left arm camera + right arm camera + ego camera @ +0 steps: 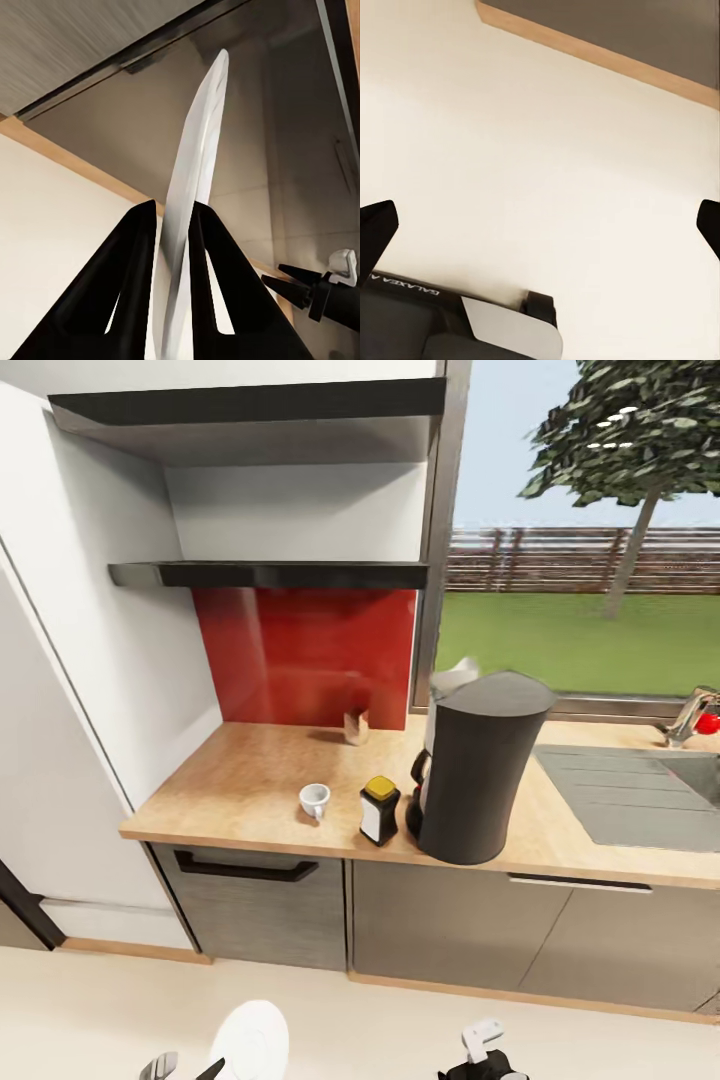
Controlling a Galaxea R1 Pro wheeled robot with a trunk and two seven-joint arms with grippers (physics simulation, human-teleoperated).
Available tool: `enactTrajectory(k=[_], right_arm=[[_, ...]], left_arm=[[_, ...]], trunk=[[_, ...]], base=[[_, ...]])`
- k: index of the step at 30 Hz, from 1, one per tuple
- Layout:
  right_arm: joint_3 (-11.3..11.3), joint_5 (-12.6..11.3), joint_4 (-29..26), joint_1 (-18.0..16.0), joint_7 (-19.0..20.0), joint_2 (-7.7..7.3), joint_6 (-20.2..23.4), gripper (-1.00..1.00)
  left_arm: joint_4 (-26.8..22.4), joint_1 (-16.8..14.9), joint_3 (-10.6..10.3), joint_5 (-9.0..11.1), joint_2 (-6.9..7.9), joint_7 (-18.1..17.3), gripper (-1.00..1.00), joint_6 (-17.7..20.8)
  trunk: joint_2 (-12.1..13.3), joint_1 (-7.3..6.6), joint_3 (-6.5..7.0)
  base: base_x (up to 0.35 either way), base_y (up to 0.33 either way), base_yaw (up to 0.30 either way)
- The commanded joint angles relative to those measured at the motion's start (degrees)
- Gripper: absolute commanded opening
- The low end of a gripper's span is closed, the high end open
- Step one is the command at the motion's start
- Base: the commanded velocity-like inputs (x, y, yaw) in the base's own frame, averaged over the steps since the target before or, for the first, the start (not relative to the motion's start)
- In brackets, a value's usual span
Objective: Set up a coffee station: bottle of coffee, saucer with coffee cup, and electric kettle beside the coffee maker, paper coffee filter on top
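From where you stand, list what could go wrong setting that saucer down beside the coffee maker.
1. The left gripper pinches the saucer by its thin edge only; a jolt could slip it loose onto the floor.
2. The cup and the coffee bottle already stand close to the coffee maker, near the counter's front edge, so the saucer may knock one over or off.

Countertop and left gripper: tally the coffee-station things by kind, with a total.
Coffee maker: 1
Bottle of coffee: 1
Coffee cup: 1
Saucer, held edge-on in the left gripper: 1
Small object by the red backsplash, kind unclear: 1
Paper coffee filter, on top of the coffee maker: 1
Total: 6
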Motion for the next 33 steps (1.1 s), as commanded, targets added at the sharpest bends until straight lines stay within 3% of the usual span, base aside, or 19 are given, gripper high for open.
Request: enactTrajectory(k=[1,9,21,33], right_arm=[[0.4,-0.6,0.1,-0.1,0.2,0.04,-0.2,1.00],[0.4,-0.7,0.0,-0.1,0.2,0.15,-0.2,1.00],[0.4,-0.7,0.0,-0.1,0.1,0.18,-0.2,1.00],[0.4,-0.6,0.1,0.0,0.1,0.08,-0.2,1.00]], left_arm=[[0.0,-0.1,-0.5,0.3,0.05,0.0,-1.00,-0.6],[0.9,-0.1,-0.4,0.4,0.05,0.1,-1.00,-0.6],[1.5,-0.1,-0.4,0.6,-0.20,0.1,-1.00,-0.6],[1.5,-0.1,-0.4,0.6,-0.21,0.2,-1.00,-0.6]], trunk=[[-0.1,0.03,-0.12],[-0.1,0.03,-0.12],[-0.1,0.03,-0.11],[-0.1,0.03,-0.09]], base=[[0.001,-0.273,0.000],[0.000,-0.273,-0.026],[0.000,-0.273,-0.235],[0.000,-0.273,-0.015]])
